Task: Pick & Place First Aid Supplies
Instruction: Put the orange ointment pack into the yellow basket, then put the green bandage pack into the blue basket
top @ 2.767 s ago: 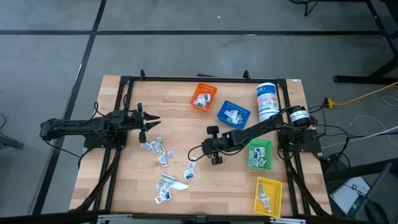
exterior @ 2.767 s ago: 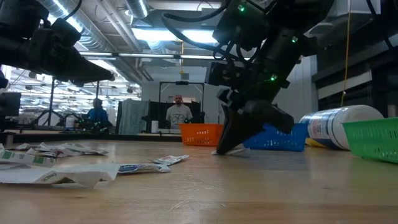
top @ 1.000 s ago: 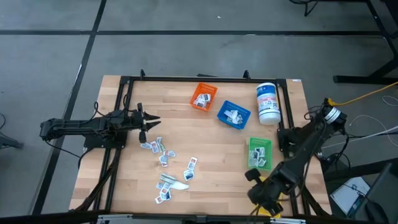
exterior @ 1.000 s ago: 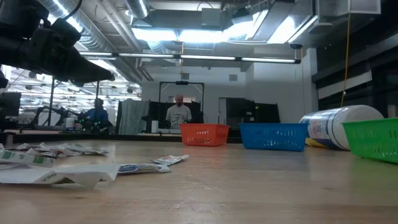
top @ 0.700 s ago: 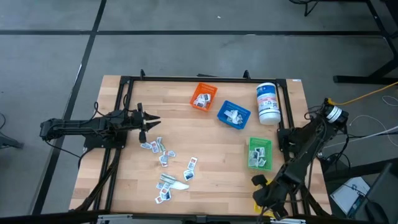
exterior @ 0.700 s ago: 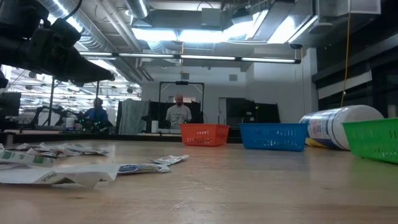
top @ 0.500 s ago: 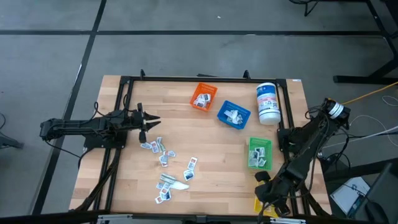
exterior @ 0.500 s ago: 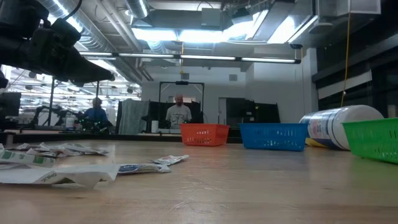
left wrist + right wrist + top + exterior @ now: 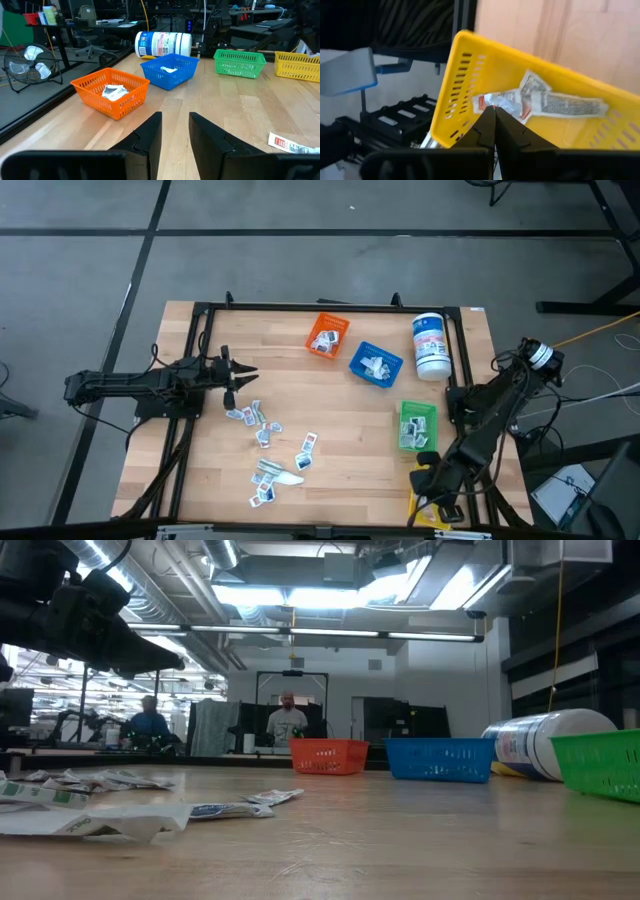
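Packets (image 9: 265, 430) still litter the worktop (image 9: 340, 440); several sit in the bins. I see my right gripper (image 9: 432, 492) pinched closed on a small packet over the yellow bin (image 9: 470, 80); my left gripper (image 9: 232, 374) hangs parted, empty.

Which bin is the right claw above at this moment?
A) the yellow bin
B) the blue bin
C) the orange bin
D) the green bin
A: the right claw is shut and hangs over the yellow bin, where white packets lie.
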You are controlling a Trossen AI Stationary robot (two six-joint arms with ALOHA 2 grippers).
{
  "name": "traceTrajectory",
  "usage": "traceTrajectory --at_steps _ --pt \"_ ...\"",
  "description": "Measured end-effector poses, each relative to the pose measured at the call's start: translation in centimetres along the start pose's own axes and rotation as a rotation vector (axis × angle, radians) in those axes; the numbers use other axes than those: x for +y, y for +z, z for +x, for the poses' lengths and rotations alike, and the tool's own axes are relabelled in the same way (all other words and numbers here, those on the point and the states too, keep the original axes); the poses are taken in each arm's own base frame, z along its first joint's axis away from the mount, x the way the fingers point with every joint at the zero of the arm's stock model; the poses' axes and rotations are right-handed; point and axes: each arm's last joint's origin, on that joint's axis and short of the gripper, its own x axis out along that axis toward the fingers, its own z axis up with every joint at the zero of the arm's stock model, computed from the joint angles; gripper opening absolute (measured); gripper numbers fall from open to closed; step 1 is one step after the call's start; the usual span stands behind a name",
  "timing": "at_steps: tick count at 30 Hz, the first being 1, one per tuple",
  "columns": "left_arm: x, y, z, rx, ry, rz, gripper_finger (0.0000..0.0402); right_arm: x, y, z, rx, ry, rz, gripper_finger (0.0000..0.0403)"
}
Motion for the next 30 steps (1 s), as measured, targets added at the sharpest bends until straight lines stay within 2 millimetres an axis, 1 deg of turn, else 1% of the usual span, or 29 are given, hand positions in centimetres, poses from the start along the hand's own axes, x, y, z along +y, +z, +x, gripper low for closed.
traceTrajectory --at_steps 8,13,16,24,27,30 --pt "0.0 0.0 0.0 0.0 0.0 0.0 0.0091 -0.6 0.5 -0.1 -0.002 -0.016 0.037 0.0006" --pt "0.0 0.0 0.0 0.0 0.0 0.0 0.0093 -1.0 0.4 -0.2 0.04 -0.032 0.076 0.001" --pt "0.0 0.0 0.0 0.0 0.0 0.0 0.0091 -1.2 0.3 -0.2 0.047 -0.047 0.083 0.0025" --pt "0.0 0.0 0.0 0.0 0.0 0.0 0.0093 -1.7 0.8 -0.3 0.025 -0.06 0.095 0.0083" --pt "0.0 0.0 0.0 0.0 0.0 0.0 0.0091 -2.0 1.2 -0.4 0.014 -0.066 0.072 0.0096" --pt "0.0 0.0 0.0 0.0 0.0 0.0 0.0092 -2.7 1.9 -0.7 -0.021 -0.092 0.049 0.0101"
